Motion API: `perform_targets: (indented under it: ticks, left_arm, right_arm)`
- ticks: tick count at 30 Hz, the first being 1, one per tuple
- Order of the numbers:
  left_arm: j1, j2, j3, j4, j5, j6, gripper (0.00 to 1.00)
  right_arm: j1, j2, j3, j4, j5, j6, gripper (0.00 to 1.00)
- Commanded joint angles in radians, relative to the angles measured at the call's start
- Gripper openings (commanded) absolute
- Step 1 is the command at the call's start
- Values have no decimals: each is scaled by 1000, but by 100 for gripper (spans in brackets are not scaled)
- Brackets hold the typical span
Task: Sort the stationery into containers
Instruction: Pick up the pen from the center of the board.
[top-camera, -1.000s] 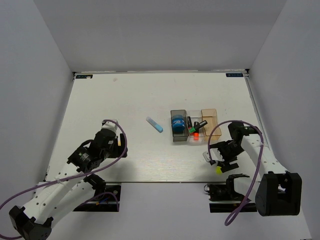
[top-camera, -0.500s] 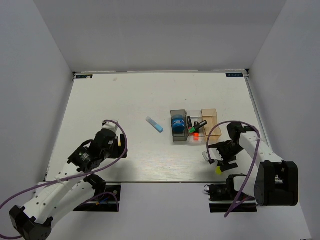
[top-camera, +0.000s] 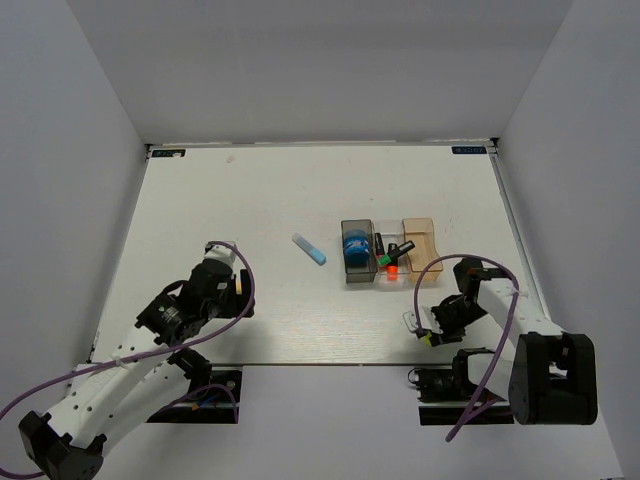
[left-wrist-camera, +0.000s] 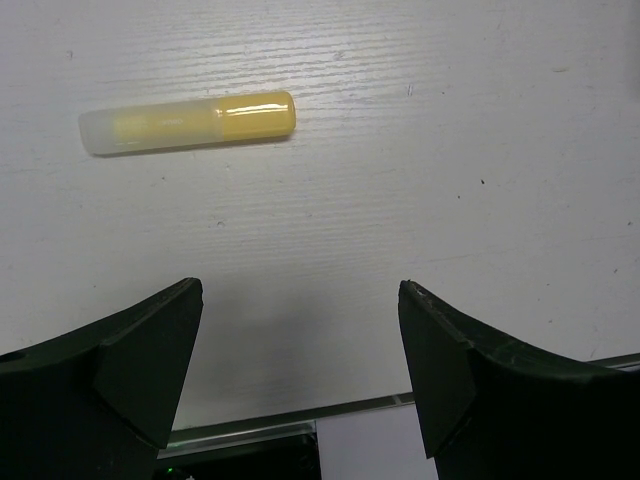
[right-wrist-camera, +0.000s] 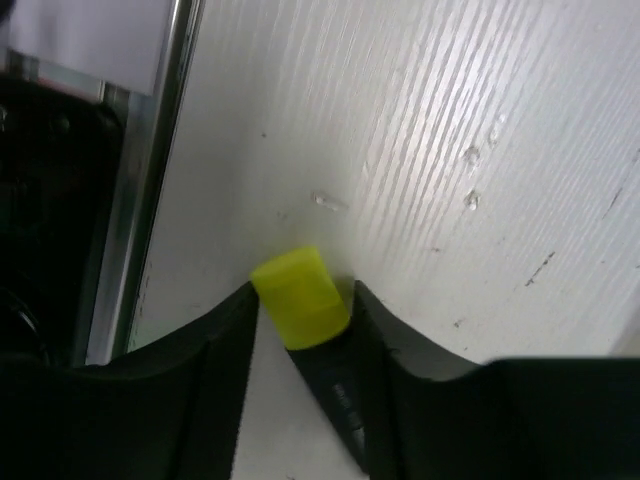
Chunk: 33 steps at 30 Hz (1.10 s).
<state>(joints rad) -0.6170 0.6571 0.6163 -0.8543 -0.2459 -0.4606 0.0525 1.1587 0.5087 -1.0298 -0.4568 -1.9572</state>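
Observation:
A black marker with a yellow cap (right-wrist-camera: 300, 297) lies near the table's front edge, and my right gripper (right-wrist-camera: 304, 292) is closing on it, one finger on each side; in the top view the cap (top-camera: 426, 340) peeks out under that gripper (top-camera: 430, 332). My left gripper (left-wrist-camera: 300, 330) hangs open over bare table, with the yellow stick (left-wrist-camera: 188, 122) lying ahead of it untouched. The light-blue stick (top-camera: 309, 249) lies mid-table. The dark-grey bin (top-camera: 344, 252) holds the blue tape roll (top-camera: 355, 247). Green-capped (top-camera: 384, 260) and orange-capped (top-camera: 391, 268) markers lie in the clear bin (top-camera: 392, 282). The tan bin (top-camera: 420, 232) looks empty.
White walls close in the table (top-camera: 250, 200) on three sides. The table's metal front edge (right-wrist-camera: 150, 200) runs just beside the right gripper. A purple cable (top-camera: 425, 265) loops from the right arm near the bins.
My right gripper has dropped onto the yellow-capped marker and drawn its jaws in around it; the marker shifted slightly left. The left arm has not moved.

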Motion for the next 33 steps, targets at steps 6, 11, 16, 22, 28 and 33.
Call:
perform_targets:
  ticks: [6,11,16,22,28,33]
  left_arm:
    - [5,-16,-3,-8,-7,-9,89]
    - [5,-8,-1,-8,-13,-12,89]
    - [5,4,5,-6,-12,-12,89]
    - [6,25,13,0,-6,-13,89]
    - [7,56,23,3,7,-16,89]
    - [11,82,33,9,14,-21,89]
  right_arm:
    - [4,-25,-160,292,-33,-688,31]
    - [3,-45,-165,330,-66,-573,22]
    - [14,-85,-121,329,-144,-409,19]
    - [33,-102,-27,385,-175,-108,9]
    - [49,-56,161,399,-272,283,0]
    - [63,-44,310,479,-310,674,0]
